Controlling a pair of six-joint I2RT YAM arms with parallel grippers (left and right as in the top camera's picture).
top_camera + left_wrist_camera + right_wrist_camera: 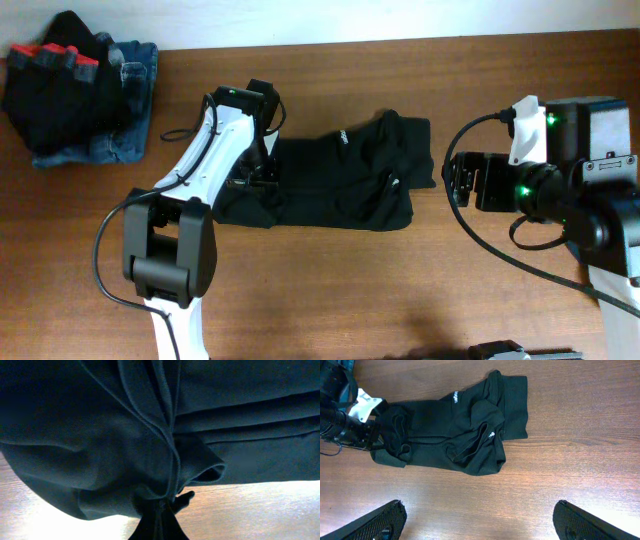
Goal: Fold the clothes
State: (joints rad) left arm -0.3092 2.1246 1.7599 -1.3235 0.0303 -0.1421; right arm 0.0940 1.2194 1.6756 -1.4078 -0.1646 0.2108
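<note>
Two white-and-black robot arms, the left arm (205, 165) and the right arm (590, 215), stand at one brown wooden counter (400, 300). Each arm carries one tool, so there are two: the left tool (247, 182) and the right tool (455, 182). The right tool shows two dark fingers (380, 522) in its own wrist view.

One limp black fabric top (340, 185) lies between the two tools. It bears two small white marks: one white print (455, 397) and one white label (491, 434).

Beyond the left tool sits one heap of two garments that can be told apart: one crumpled black garment (50, 100) and one blue denim garment (125, 115).

Three green lights glow, one on the left arm and two on the right.
</note>
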